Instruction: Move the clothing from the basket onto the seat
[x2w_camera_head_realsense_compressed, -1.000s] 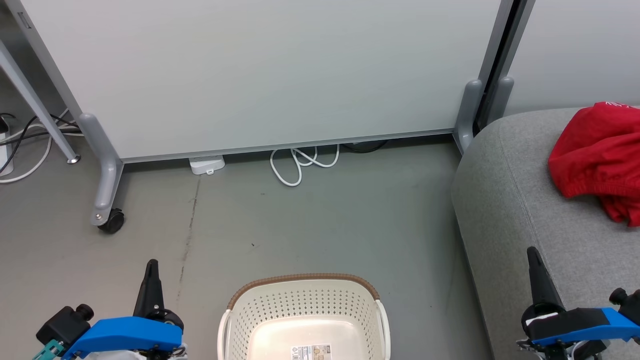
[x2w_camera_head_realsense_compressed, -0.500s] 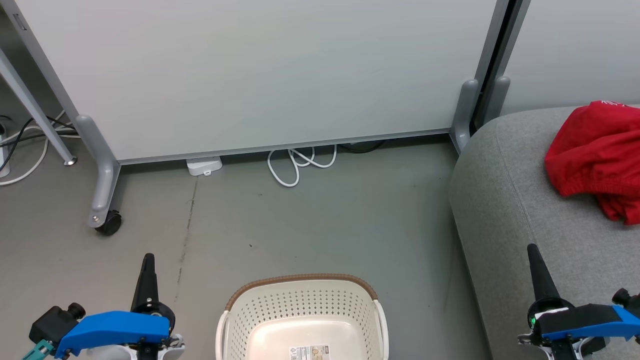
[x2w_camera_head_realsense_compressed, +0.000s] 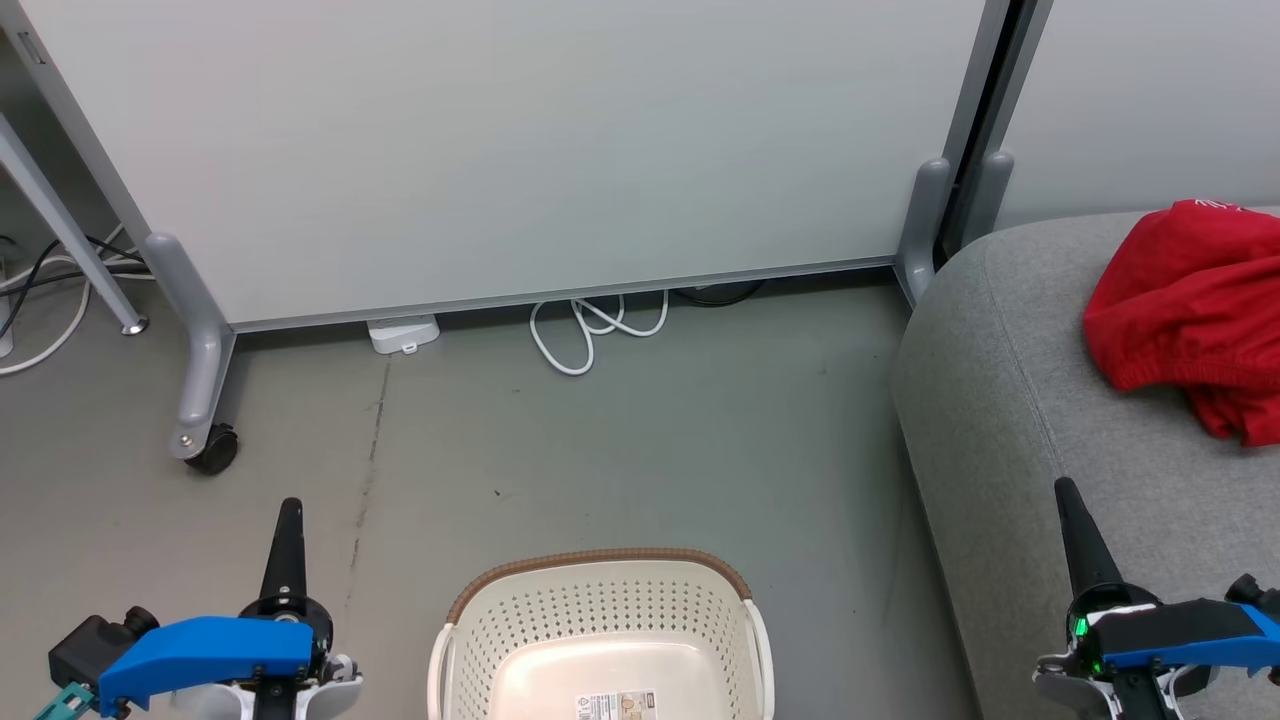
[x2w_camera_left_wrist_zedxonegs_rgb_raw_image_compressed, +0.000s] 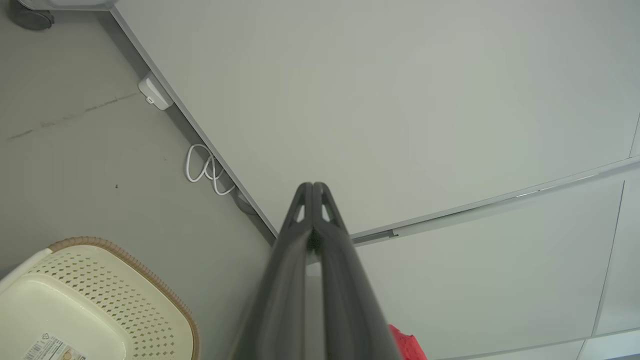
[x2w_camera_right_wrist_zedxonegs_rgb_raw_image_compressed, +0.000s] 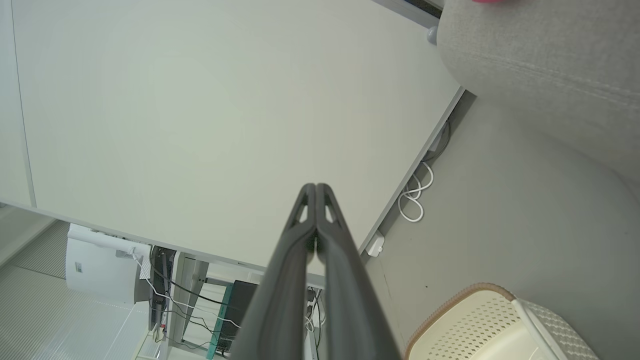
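At the lower left of the head view, the left gripper (x2w_camera_head_realsense_compressed: 288, 515) is pointing up the frame, jaws pressed together, holding nothing. At the lower right, the right gripper (x2w_camera_head_realsense_compressed: 1068, 500) is doing the same, closed and empty, over the near edge of the seat (x2w_camera_head_realsense_compressed: 1010, 420). Between them, at bottom centre, the basket (x2w_camera_head_realsense_compressed: 600, 610) is sitting on the floor. The part in frame is showing a bare bottom and a label, no cloth. Farther off, at the upper right, the clothing (x2w_camera_head_realsense_compressed: 1180, 300) is lying in a red heap on the seat. The move is looking finished, though the heap is running off frame, so the garments cannot be counted. A pale panel (x2w_camera_head_realsense_compressed: 520, 150) is standing beyond.
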